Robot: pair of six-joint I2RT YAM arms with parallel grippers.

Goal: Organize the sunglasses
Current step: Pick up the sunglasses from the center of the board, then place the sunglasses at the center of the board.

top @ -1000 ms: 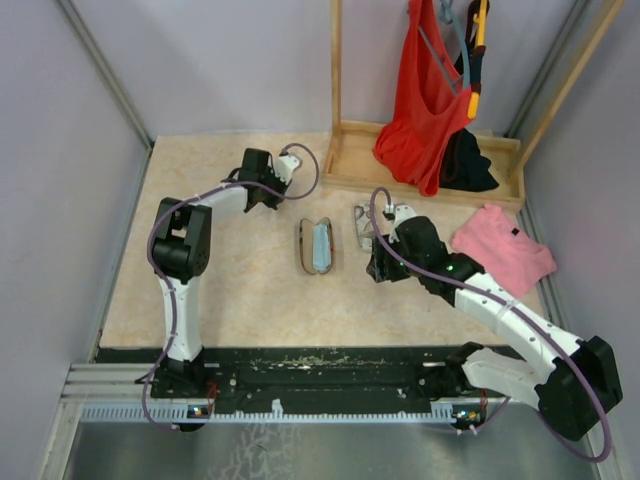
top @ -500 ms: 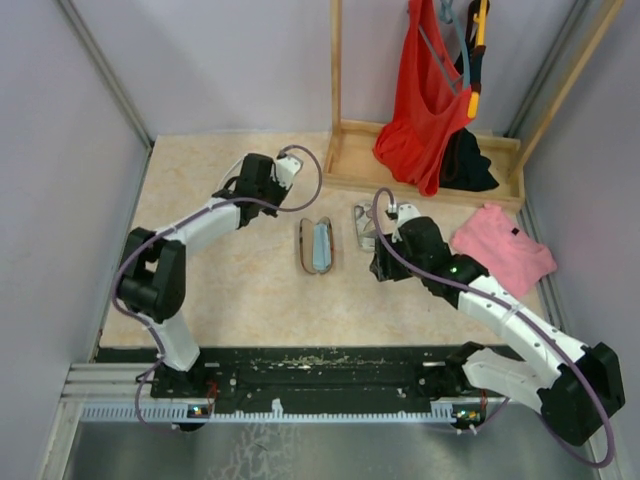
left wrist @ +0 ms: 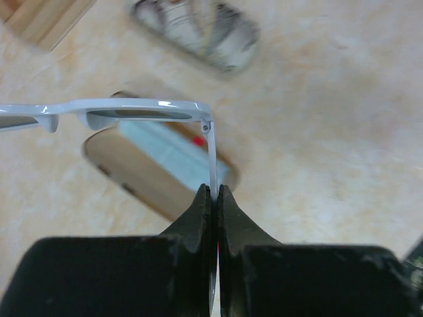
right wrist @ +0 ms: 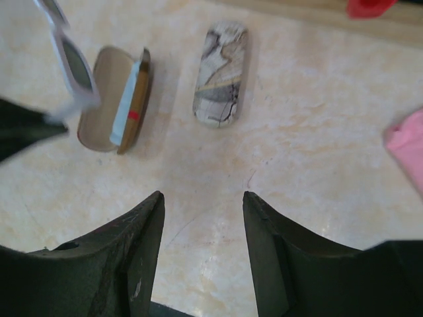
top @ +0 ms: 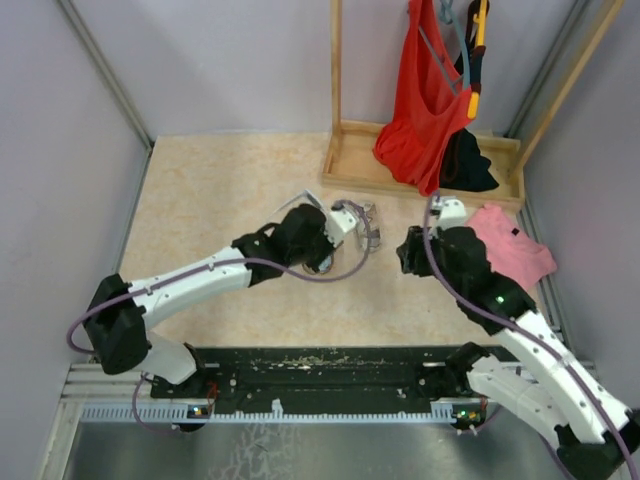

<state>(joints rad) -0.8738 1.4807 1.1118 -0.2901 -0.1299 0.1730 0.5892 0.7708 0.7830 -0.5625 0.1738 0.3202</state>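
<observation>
My left gripper [left wrist: 213, 191] is shut on the thin arm of the white sunglasses [left wrist: 119, 109], which hang unfolded just above the open brown case [left wrist: 142, 181]. A light blue cloth [left wrist: 165, 148] lies in that case. In the top view the left gripper [top: 322, 232] hovers at the table's centre and covers most of the case. The right wrist view shows the white sunglasses [right wrist: 73, 63] over the open case [right wrist: 109, 99]. My right gripper [right wrist: 201, 198] stands open and empty over bare table, to the right of the closed grey-patterned case [right wrist: 221, 72].
The grey-patterned case [top: 362, 222] lies between the two grippers. A pink cloth [top: 503, 245] lies at the right edge. At the back right a wooden rack base [top: 350, 165] stands with a red garment [top: 425, 90] and a black cloth [top: 467, 165].
My left arm has swung from the back left to the centre, bringing the white sunglasses over the open case. My right arm has drawn back to the right, away from the patterned case.
</observation>
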